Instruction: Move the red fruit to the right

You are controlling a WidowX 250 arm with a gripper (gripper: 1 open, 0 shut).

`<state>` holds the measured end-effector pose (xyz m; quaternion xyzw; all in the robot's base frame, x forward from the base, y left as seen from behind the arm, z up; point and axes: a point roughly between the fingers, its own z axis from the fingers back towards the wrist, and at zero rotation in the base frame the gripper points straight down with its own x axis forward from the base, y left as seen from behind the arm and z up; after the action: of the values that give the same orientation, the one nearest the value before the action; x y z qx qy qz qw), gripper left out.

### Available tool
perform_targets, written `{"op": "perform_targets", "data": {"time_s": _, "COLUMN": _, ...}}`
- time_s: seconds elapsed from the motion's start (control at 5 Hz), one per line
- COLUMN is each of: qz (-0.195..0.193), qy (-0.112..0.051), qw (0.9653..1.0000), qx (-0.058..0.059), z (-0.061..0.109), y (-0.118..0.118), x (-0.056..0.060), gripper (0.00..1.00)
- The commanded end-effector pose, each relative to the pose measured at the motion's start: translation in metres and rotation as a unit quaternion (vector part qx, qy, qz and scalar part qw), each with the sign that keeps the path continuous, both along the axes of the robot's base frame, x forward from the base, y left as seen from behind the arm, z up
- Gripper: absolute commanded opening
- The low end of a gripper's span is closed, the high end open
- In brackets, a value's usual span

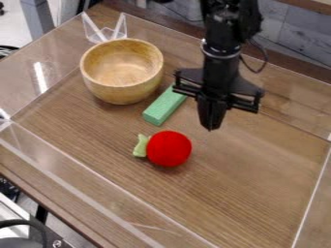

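The red fruit [168,148] lies on its side on the wooden table, its small green leafy cap [139,146] pointing left. My gripper [212,124] hangs just above and to the right of it, pointing straight down. Its dark fingers are pressed together with nothing between them, and the tips stay clear of the fruit.
A wooden bowl [122,70] stands at the back left. A light green rectangular block [165,105] lies between the bowl and my gripper. Low clear plastic walls [39,160] fence the table on all sides.
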<state>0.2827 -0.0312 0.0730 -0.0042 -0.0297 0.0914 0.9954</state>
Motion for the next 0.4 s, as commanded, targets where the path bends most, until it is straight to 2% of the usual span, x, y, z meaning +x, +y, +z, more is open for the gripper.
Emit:
{"op": "perform_targets", "data": {"time_s": 0.0, "qz": 0.020, "qy": -0.028, "qw": 0.9994, "qx": 0.001, "z": 0.0215, "y": 0.0086, "x": 0.0085, "gripper": 0.00}}
{"op": "perform_targets", "data": {"time_s": 0.2, "qz": 0.045, "qy": -0.028, "qw": 0.9986, "qx": 0.003, "z": 0.0196, "y": 0.0088, "x": 0.0069, "gripper": 0.00}}
